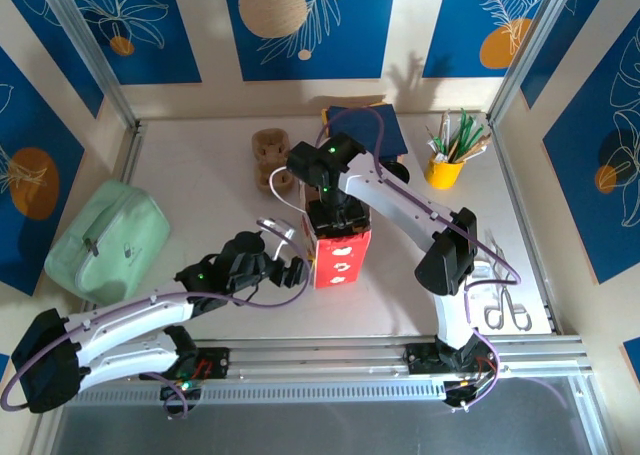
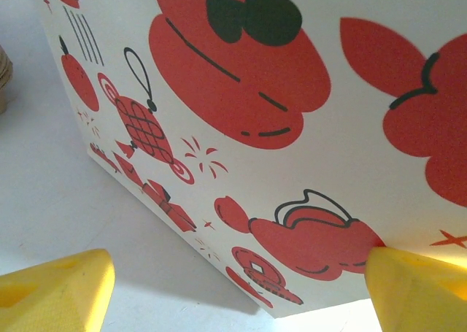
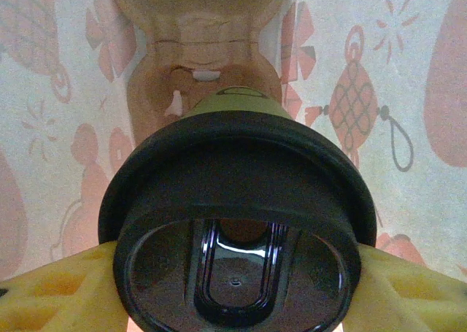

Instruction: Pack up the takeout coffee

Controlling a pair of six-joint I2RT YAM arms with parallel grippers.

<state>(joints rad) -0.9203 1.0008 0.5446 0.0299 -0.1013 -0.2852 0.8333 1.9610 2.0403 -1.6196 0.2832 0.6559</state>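
Right gripper point(image 3: 233, 288) holds the lime-green paper cup with black lid point(image 3: 237, 201) upright inside the red-and-white paper bag point(image 1: 342, 260), maybe just off its bottom; left gripper point(image 2: 237, 288) sits open beside it.

I have open tabletop point(image 1: 205, 190) between the green pouch point(image 1: 105, 240) and the printed bag point(image 1: 342, 260), but the bag's wall stands just in front of my left gripper point(image 1: 288, 260), and inside it the walls crowd the lidded cup point(image 3: 233, 222) on both sides with a brown pulp carrier point(image 3: 201, 55) straight ahead.
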